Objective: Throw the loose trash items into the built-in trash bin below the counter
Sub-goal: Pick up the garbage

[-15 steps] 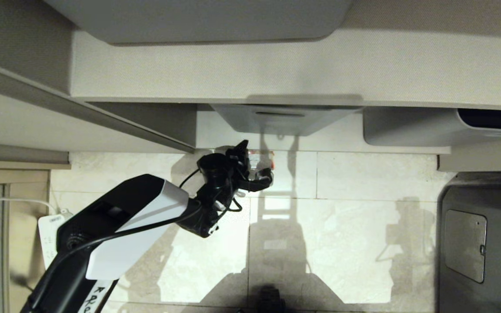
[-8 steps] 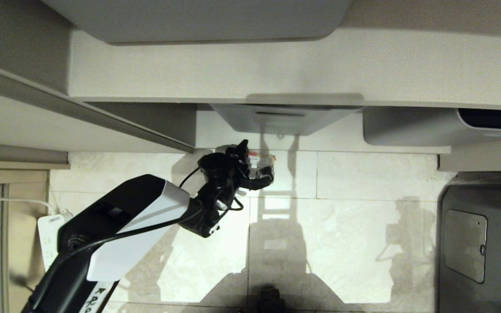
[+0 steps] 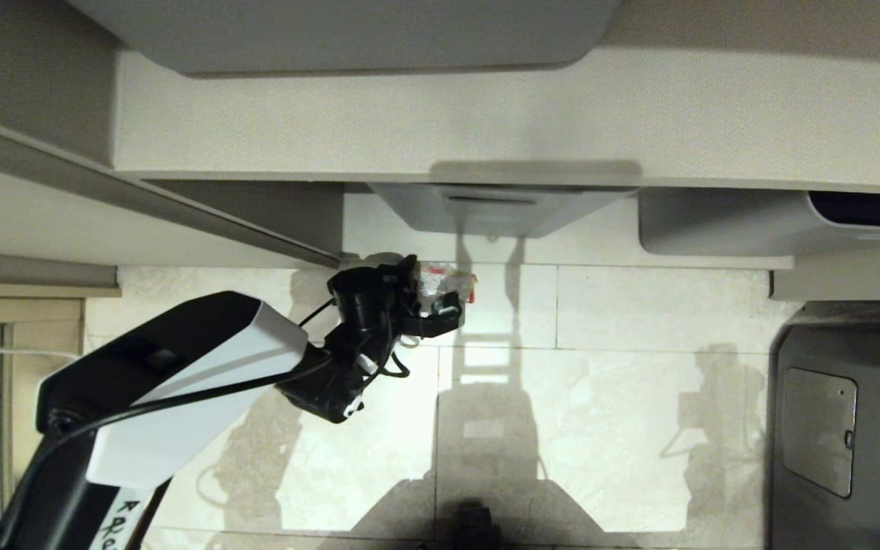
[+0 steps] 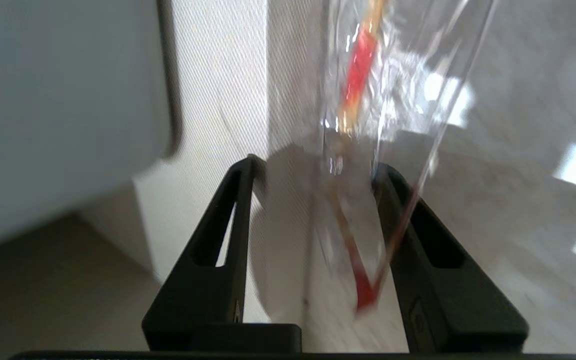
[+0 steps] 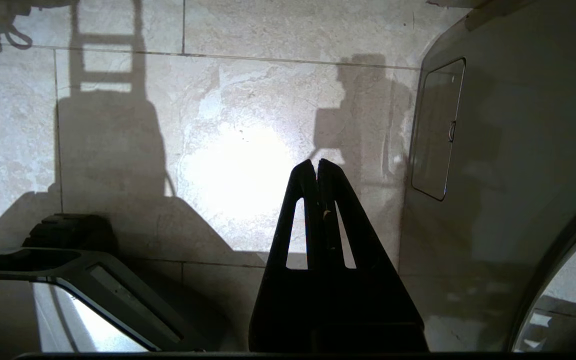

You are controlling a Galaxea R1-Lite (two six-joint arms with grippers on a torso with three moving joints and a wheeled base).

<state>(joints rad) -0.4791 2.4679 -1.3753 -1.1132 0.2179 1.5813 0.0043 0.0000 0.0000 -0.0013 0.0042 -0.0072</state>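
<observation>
Left tool point(image 3: 440, 294), wrapper point(image 3: 448, 279), now leftward.

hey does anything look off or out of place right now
One thing: the wrapper sits off-centre between the left gripper's fingers, against one finger, with a gap to the other. The grip looks loose. Nothing looks spilled or damaged.

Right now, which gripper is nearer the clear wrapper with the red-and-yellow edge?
Left. The left gripper has the red-and-yellow-edged wrapper between its fingers, low by the beige cabinet. The right gripper hangs shut over floor tiles, well away.
</observation>
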